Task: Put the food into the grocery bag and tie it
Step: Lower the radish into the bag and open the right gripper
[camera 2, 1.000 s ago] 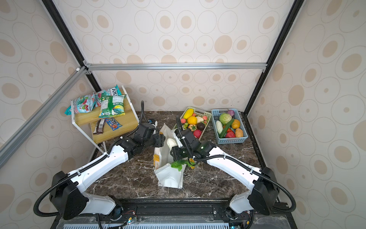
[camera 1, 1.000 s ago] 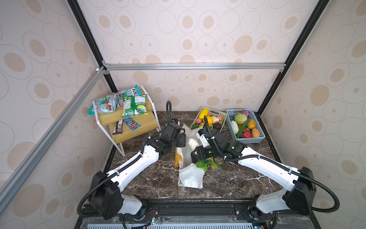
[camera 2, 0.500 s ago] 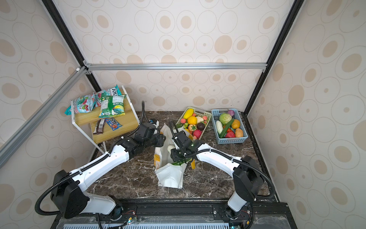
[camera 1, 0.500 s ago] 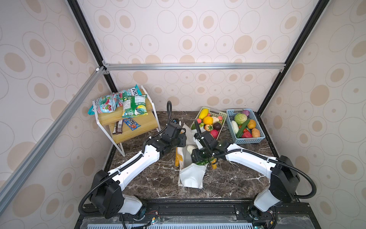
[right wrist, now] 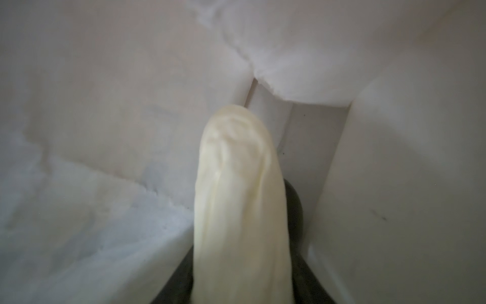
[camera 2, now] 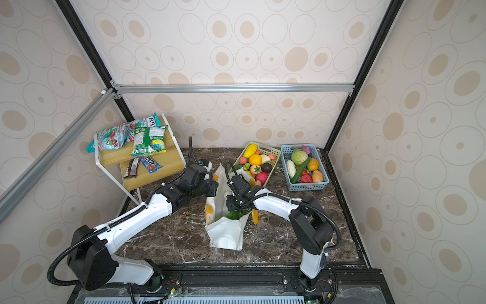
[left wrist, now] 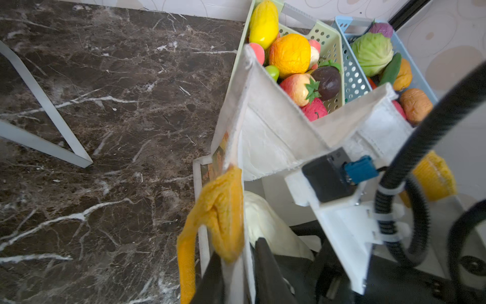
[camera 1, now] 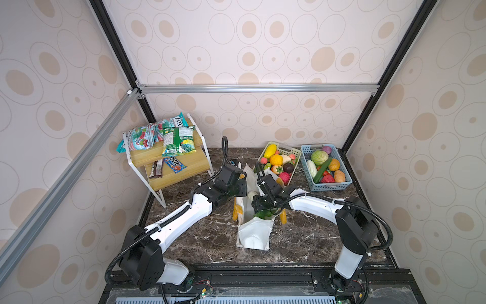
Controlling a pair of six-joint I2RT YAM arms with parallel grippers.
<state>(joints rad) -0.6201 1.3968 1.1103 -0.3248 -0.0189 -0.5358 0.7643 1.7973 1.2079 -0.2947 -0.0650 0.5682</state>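
Observation:
The white grocery bag (camera 1: 253,234) (camera 2: 226,234) stands open in the middle of the marble table, with yellow-orange handles (left wrist: 221,210) hanging at its sides. My left gripper (left wrist: 238,279) (camera 1: 240,184) is shut on the bag's left wall just below one handle. My right gripper (right wrist: 239,250) (camera 1: 259,204) is inside the bag (right wrist: 105,105), shut on a pale cabbage (right wrist: 236,184) (left wrist: 265,223) that points down toward the bottom. Its green leaves (camera 1: 263,213) show at the bag's mouth. More food fills two baskets at the back right.
A green basket (camera 1: 294,155) of toy fruit stands right behind the bag, with a blue basket (camera 1: 331,185) of vegetables beside it. At the back left is a white-framed wooden shelf (camera 1: 171,179) with snack packets and candy bars. The shelf's legs (left wrist: 52,118) reach onto the table.
My left gripper has closed on the bag's wall. My right arm has carried the pale cabbage leftward and down into the bag.

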